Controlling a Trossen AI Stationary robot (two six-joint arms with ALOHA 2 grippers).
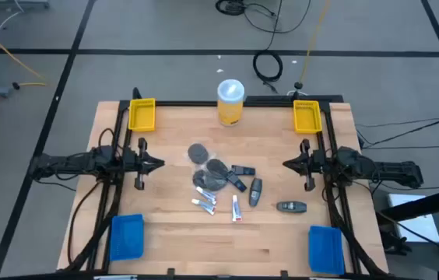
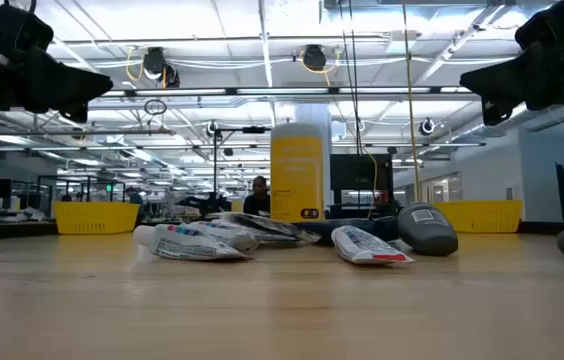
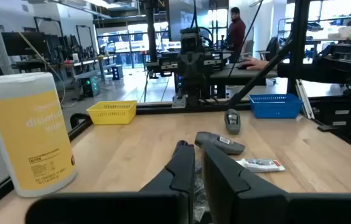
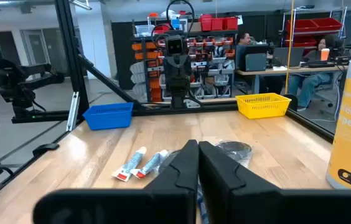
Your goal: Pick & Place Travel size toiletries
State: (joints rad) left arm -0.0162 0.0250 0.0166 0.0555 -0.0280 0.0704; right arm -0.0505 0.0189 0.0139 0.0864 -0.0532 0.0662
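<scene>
Two arms wait at the desk (image 1: 165,233) edges, left hand (image 1: 156,164) and right hand (image 1: 288,164) both pressed together, holding nothing. I see the toiletries (image 1: 223,183) heaped mid-desk between them, reachable from either side, nothing sorted yet.

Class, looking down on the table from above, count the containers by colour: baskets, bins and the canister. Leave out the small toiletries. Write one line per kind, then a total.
Yellow baskets: 2
Blue bins: 2
Yellow canister with a white lid: 1
Total: 5
</scene>
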